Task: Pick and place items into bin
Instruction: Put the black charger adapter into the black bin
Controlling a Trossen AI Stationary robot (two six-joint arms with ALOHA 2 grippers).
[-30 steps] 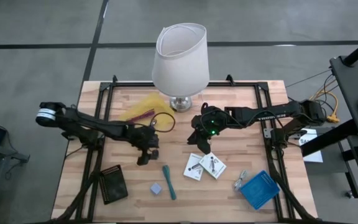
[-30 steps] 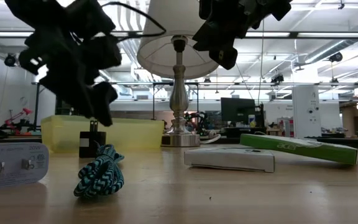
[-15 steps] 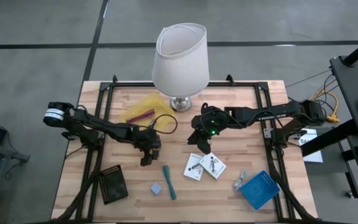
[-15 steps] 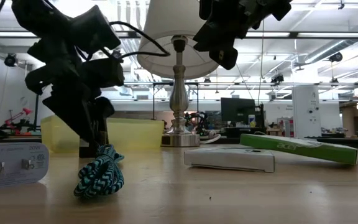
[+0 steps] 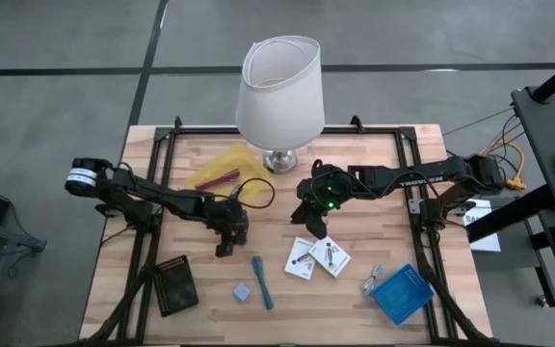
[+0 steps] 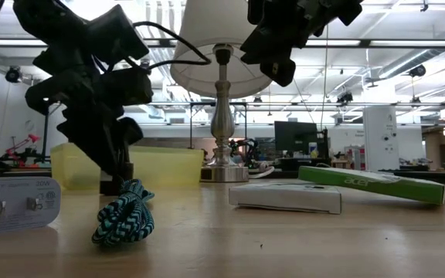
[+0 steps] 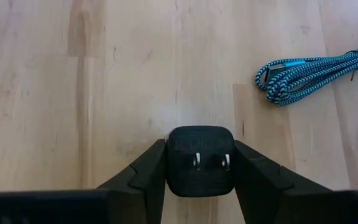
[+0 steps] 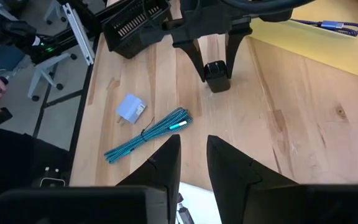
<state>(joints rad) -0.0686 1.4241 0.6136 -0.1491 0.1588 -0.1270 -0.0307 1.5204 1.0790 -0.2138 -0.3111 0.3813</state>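
Down at centre-left of the worktop (image 5: 374,164), the left gripper (image 7: 199,163) is clamped on a black plug (image 7: 200,160) standing on the wood, prongs up. Just right of it lies a teal cable (image 5: 261,281). Mid-frame in the high view, the right gripper (image 5: 314,227) hovers above two white cards (image 5: 317,257), fingers slightly apart, empty. The yellow bin (image 5: 222,170) sits upper left.

black charger (image 7: 200,161), teal braided cable (image 7: 316,73), yellow bin (image 6: 157,165)
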